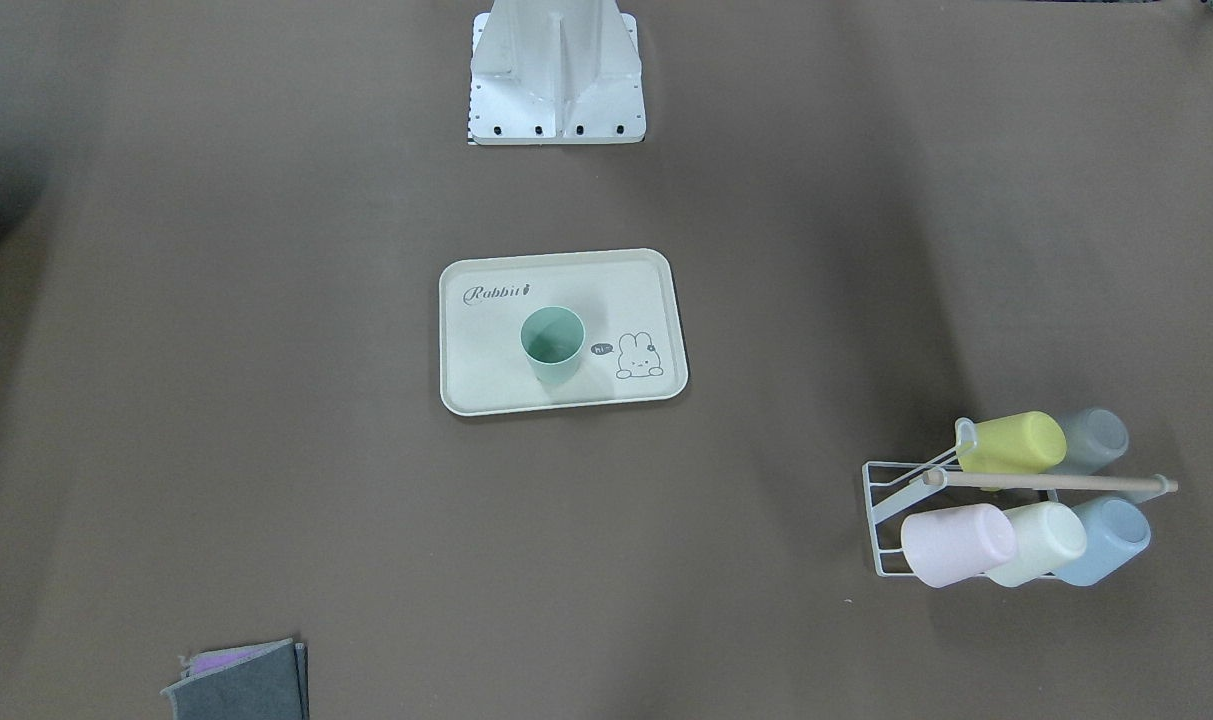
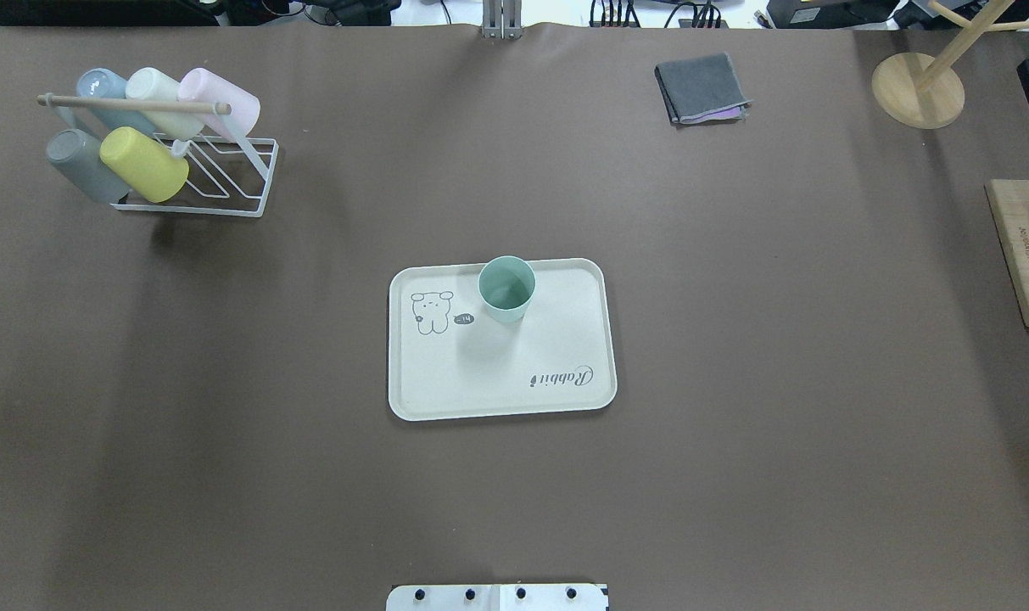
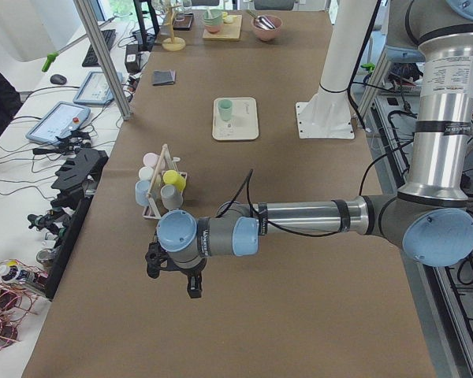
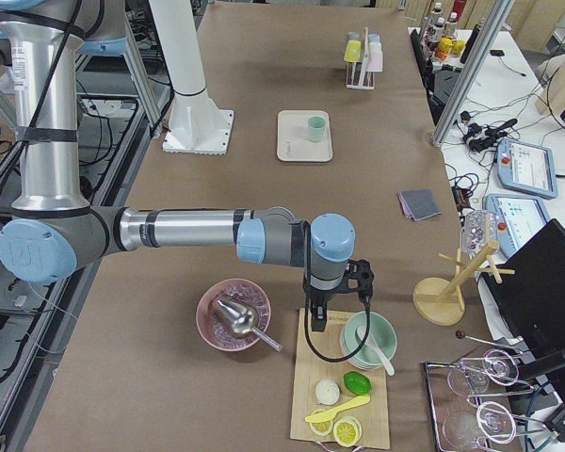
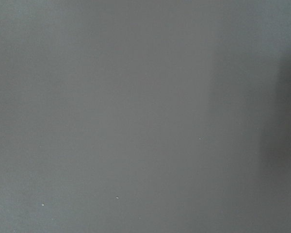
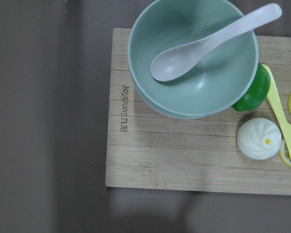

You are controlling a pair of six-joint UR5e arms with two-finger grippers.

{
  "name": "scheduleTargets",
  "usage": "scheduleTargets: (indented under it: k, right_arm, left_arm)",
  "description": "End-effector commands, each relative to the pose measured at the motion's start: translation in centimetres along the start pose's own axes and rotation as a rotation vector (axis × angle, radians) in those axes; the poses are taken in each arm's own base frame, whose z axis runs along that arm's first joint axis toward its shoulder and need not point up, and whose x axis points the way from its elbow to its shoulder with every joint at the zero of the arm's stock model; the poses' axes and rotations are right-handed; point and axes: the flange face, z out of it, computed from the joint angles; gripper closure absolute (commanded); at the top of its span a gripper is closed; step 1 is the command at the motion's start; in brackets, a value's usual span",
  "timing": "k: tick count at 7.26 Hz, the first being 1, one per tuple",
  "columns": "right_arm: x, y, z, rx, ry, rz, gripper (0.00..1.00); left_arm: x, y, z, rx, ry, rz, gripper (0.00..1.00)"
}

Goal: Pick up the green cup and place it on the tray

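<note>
The pale mint-green cup (image 2: pixel 506 288) stands upright on the cream "Rabbit" tray (image 2: pixel 556 390) at the table's middle, toward the tray's far edge; it also shows in the front-facing view (image 1: pixel 552 344) on the tray (image 1: pixel 486 380). No gripper is near it. My left gripper (image 3: pixel 176 276) shows only in the exterior left view, hanging over bare table far from the tray; I cannot tell if it is open or shut. My right gripper (image 4: pixel 339 303) shows only in the exterior right view, over a wooden board; I cannot tell its state either.
A white wire rack (image 2: pixel 226 182) with several pastel cups, one yellow-green (image 2: pixel 144 164), stands at the far left. A folded grey cloth (image 2: pixel 701 87) lies far right. A wooden board (image 6: pixel 184 150) carries a green bowl with spoon (image 6: pixel 194 63). A pink bowl (image 4: pixel 234 315) sits beside it.
</note>
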Motion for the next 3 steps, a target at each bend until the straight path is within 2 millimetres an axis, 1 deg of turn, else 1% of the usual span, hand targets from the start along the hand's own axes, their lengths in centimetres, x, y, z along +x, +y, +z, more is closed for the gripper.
scheduleTargets:
  k: [1, 3]
  right_arm:
    - [0.04, 0.03, 0.02, -0.001, 0.002, 0.000, 0.00]
    - [0.09, 0.04, 0.08, -0.002, 0.001, 0.001, 0.00]
  left_arm:
    - [0.02, -0.12, -0.02, 0.000, -0.001, 0.001, 0.02]
    - [0.15, -0.27, -0.13, 0.002, -0.001, 0.003, 0.02]
